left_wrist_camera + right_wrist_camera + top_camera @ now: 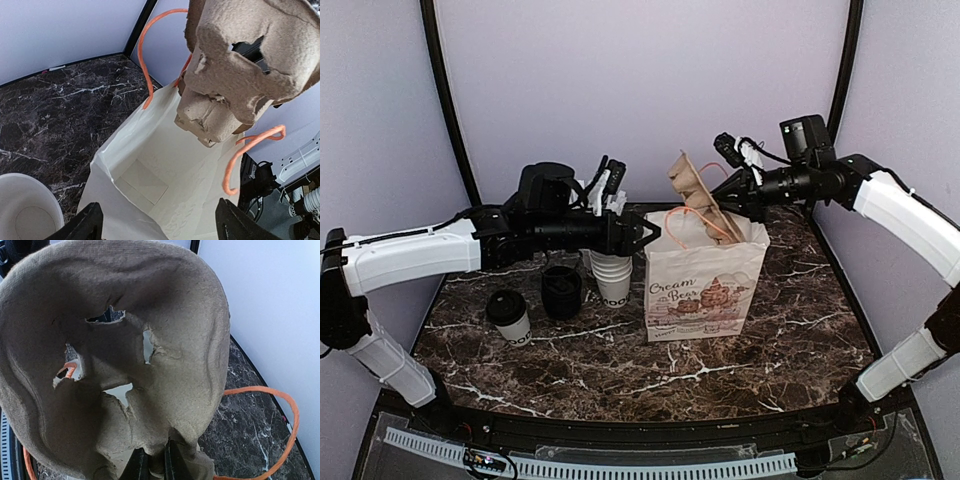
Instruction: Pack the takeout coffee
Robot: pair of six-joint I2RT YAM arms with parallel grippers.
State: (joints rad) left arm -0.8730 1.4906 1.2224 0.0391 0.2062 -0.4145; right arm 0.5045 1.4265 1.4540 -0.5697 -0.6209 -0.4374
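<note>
The takeout coffee (509, 317), a white cup with a black lid, stands at the table's left front, away from both grippers. A white paper bag (705, 290) with orange handles stands open at the centre. My right gripper (728, 203) is shut on the edge of a brown pulp cup carrier (694, 187) and holds it tilted over the bag's mouth. In the right wrist view the carrier (115, 355) fills the frame above the gripper (152, 466). My left gripper (646, 232) is open and empty at the bag's left rim. In the left wrist view that gripper (157, 229) looks into the bag (165, 165), below the carrier (235, 75).
A stack of lidless white cups (612, 274) stands just left of the bag, under my left arm; its rim also shows in the left wrist view (25, 215). A black stack of lids (561, 292) sits between it and the coffee. Purple walls close in the back and sides.
</note>
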